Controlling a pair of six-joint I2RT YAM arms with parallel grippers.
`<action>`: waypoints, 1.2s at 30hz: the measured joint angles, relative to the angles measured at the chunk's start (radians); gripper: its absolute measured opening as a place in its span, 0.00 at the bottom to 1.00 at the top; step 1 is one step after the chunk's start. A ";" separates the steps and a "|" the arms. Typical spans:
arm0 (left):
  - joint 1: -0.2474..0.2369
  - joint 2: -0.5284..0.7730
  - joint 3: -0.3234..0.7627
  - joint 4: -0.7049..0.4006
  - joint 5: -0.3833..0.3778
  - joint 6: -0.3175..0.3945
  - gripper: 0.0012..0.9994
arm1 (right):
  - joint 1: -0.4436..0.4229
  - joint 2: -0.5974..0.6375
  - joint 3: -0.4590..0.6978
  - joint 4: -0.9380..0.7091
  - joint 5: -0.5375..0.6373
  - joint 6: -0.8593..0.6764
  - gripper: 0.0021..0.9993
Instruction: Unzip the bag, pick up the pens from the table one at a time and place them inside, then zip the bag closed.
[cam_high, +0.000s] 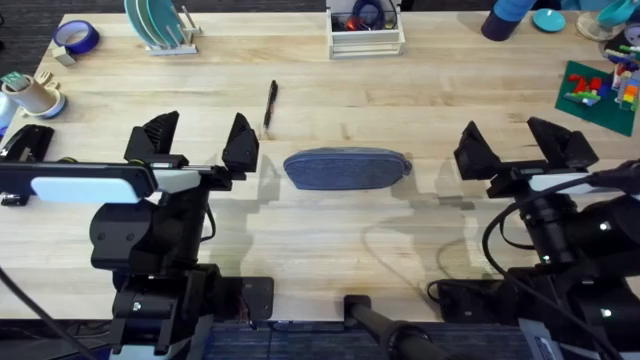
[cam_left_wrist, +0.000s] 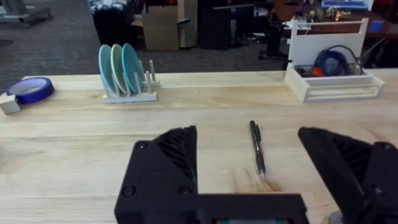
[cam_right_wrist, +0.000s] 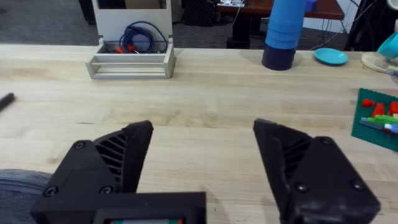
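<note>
The blue-grey bag (cam_high: 347, 168) lies lengthwise at the middle of the table (cam_high: 330, 90), zipped as far as I can see; its rounded end (cam_right_wrist: 15, 186) shows at the edge of the right wrist view. One slim black pen (cam_high: 270, 103) lies behind the bag's left end, also seen past my left fingers (cam_left_wrist: 257, 149). My left gripper (cam_high: 198, 145) hovers open just left of the bag, holding nothing. Open and empty too, my right gripper (cam_high: 520, 148) stands to the right of the bag.
A white tray (cam_high: 366, 38) with cables sits at the back centre. A dish rack with teal plates (cam_high: 160, 25) and a blue tape roll (cam_high: 75, 38) are back left. Blue cups (cam_high: 507, 18) and a green brick plate (cam_high: 598, 92) are back right.
</note>
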 joint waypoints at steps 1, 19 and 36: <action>0.000 0.000 0.000 0.000 0.000 0.000 0.99 | 0.000 0.000 0.000 0.000 0.000 0.000 1.00; 0.000 0.000 0.000 0.000 0.000 0.000 0.99 | 0.000 0.000 0.002 -0.019 0.000 0.000 1.00; 0.000 0.000 0.002 -0.025 0.023 0.000 0.99 | 0.000 0.000 0.007 -0.025 -0.001 -0.026 1.00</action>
